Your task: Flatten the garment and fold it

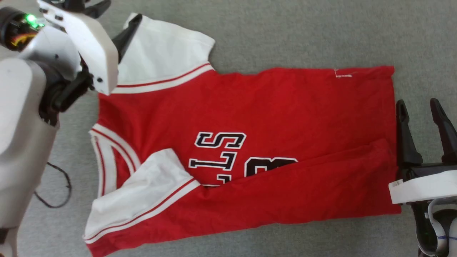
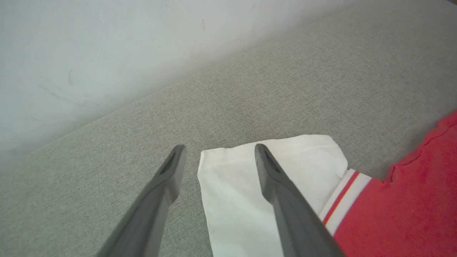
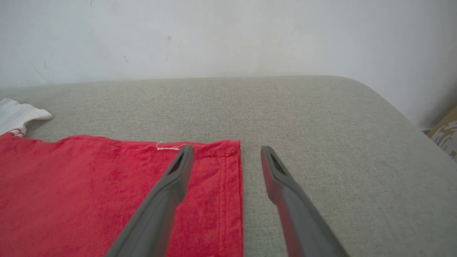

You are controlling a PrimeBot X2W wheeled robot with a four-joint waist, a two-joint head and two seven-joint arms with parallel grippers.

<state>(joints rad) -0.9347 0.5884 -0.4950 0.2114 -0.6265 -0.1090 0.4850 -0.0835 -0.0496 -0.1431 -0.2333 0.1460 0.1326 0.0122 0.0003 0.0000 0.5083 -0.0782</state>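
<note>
The garment (image 1: 285,107), a red jersey with black white-outlined lettering, lies on the grey fabric surface (image 1: 303,28) with its neck to the left and its hem to the right. Its near side is folded up over part of the lettering, and a white sleeve (image 1: 142,189) lies on top there. My left gripper (image 1: 117,16) is open above the far white sleeve (image 2: 235,200), whose corner lies between the fingers. My right gripper (image 1: 419,107) is open at the hem (image 3: 232,192). One of its fingers is over the red cloth (image 3: 89,192) and the other over bare surface. Neither gripper holds anything.
A pale wall (image 3: 228,35) runs along the far edge of the surface. The surface ends in a rounded corner (image 3: 375,89) at the right, with a brown box-like thing (image 3: 444,134) beyond it. A thin black cable (image 1: 60,189) lies near the collar at the left.
</note>
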